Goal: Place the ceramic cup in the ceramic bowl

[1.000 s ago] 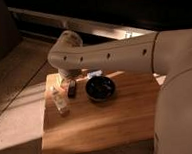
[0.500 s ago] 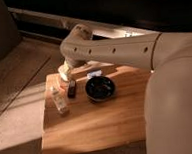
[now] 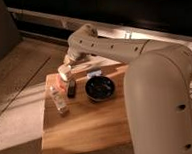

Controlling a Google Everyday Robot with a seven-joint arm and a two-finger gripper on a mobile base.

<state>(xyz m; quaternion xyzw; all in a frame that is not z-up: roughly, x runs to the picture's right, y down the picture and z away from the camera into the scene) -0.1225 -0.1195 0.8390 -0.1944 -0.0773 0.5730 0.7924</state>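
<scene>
The ceramic cup, small and cream-coloured, stands on the back left part of the wooden table. My gripper reaches down from the white arm and is part open, not holding the cup. The ceramic bowl, round and glossy black, sits on the table to the right of the cup and a little nearer, apart from it. The bowl holds nothing. The arm's wrist hides the gripper's fingers.
A small black block lies between cup and bowl. A pale bottle-like item stands at the table's left edge, with an orange object behind it. A small pale object lies behind the bowl. My arm's bulk covers the table's right side.
The gripper has moved slightly down and to the right, while the cup has stayed in place. The arm's elbow has swung left.
</scene>
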